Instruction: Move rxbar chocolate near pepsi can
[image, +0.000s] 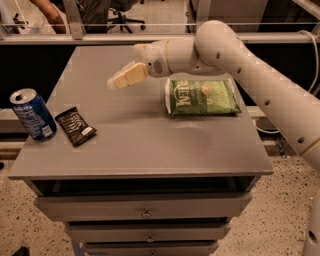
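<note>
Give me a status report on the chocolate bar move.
Status: gripper above the table, apart from the bar. The rxbar chocolate lies flat close beside the pepsi can. The green snack bag sits across the table, nothing in the way.

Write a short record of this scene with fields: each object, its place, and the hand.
pepsi can: upright, left edge of table
rxbar chocolate: lying flat, close beside the can, not held
green snack bag: lying flat, right rear of table
hand: over the table, left of the bag, apart from the bar
table: grey, drawers below
</note>
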